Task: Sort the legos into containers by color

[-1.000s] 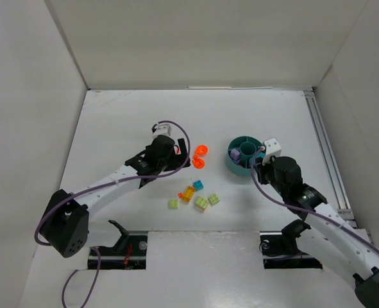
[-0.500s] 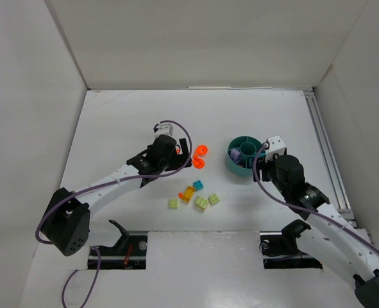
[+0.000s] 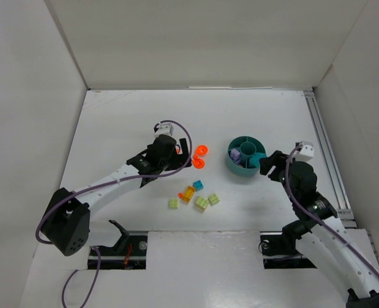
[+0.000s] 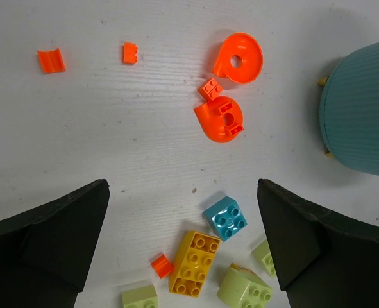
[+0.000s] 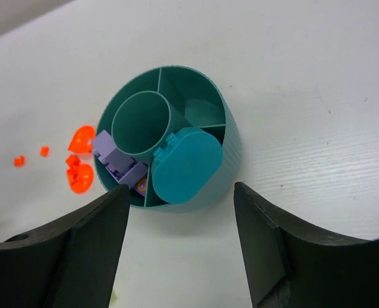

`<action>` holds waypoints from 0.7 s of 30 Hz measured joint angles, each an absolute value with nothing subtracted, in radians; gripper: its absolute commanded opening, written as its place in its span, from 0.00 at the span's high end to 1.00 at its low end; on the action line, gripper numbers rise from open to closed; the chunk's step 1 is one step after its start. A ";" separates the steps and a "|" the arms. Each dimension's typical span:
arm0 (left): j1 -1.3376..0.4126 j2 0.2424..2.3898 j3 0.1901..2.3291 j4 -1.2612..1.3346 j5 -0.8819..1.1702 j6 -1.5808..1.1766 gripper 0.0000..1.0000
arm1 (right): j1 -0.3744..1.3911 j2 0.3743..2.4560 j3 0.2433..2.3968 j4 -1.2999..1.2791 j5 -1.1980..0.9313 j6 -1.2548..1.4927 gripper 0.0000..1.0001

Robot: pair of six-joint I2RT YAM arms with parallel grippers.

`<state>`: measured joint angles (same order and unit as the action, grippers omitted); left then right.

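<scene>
The round teal dish (image 3: 235,163) stands right of centre. It holds purple bricks (image 5: 115,160) and a large teal rounded piece (image 5: 186,163), in separate compartments. My right gripper (image 3: 266,165) is open and empty, just right of the dish; in the right wrist view (image 5: 181,192) its jaws stand wide at the dish's near wall (image 5: 231,147). My left gripper (image 3: 181,156) is open and empty above the loose bricks (image 4: 183,212). Below it lie a blue-teal brick (image 4: 224,218), an orange brick (image 4: 192,262), a small red-orange bit (image 4: 161,265) and pale green bricks (image 4: 244,289). Two round orange pieces (image 4: 238,58) lie further off.
Small orange bits (image 4: 50,60) lie scattered left of the round pieces. The dish's ribbed wall (image 4: 362,115) is at the right of the left wrist view. White walls enclose the table on three sides; a rail (image 3: 324,154) runs along the right edge.
My right gripper has drawn back to the right, from over the dish to beside it. The teal rounded piece now shows in the dish. The left arm has barely moved.
</scene>
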<state>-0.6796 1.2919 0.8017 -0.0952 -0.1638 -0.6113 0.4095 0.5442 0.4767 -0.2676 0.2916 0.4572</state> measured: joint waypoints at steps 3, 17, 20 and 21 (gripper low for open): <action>-0.680 1.292 0.802 -0.094 -0.163 -0.605 0.00 | 0.383 0.495 0.446 -0.260 0.291 0.528 0.30; -0.680 1.307 0.802 -0.073 -0.133 -0.591 0.00 | 0.254 0.748 0.442 -0.108 0.089 0.595 0.32; -0.680 1.307 0.802 -0.068 -0.130 -0.591 0.00 | 0.249 0.730 0.437 -0.079 0.078 0.596 0.32; -0.680 1.307 0.802 -0.067 -0.127 -0.591 0.00 | 0.246 0.720 0.432 -0.071 0.077 0.596 0.32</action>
